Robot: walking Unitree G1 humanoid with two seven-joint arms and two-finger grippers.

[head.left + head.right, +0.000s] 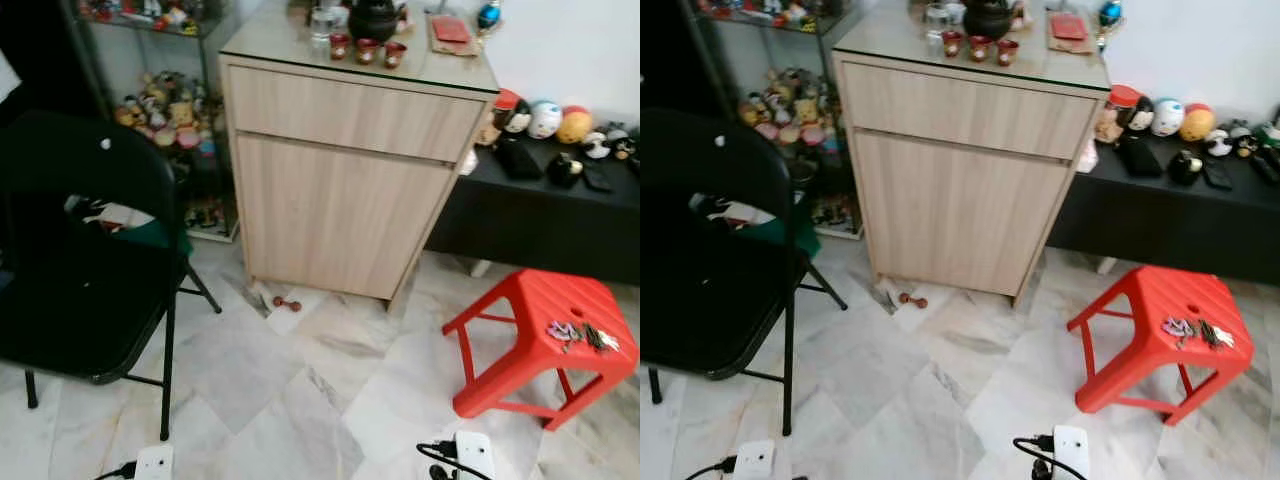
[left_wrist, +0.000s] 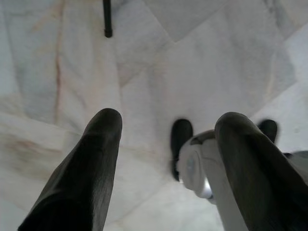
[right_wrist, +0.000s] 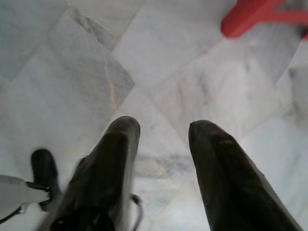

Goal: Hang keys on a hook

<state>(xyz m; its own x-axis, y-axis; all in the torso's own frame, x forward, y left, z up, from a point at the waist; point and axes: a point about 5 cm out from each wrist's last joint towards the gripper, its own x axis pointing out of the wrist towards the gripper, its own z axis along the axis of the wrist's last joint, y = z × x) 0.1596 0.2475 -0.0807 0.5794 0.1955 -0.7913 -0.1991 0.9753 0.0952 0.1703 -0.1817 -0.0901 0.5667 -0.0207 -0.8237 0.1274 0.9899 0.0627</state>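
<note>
Approach step: both pincers, left pincer [image 2: 166,130] and right pincer [image 3: 161,127], hang parted and empty over the floor; keys [image 1: 580,334] lie on the red stool [image 1: 530,300] ahead-right of the right pincer, so next reach there.

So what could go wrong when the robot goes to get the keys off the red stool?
The keys lie toward the near edge of the stool, so a clumsy grab might knock them to the floor. A plug and cable stick out on each of the robot's arms, and the stool could catch them. Both the left gripper and right gripper hang open over bare floor, so it has some way to reach.
</note>
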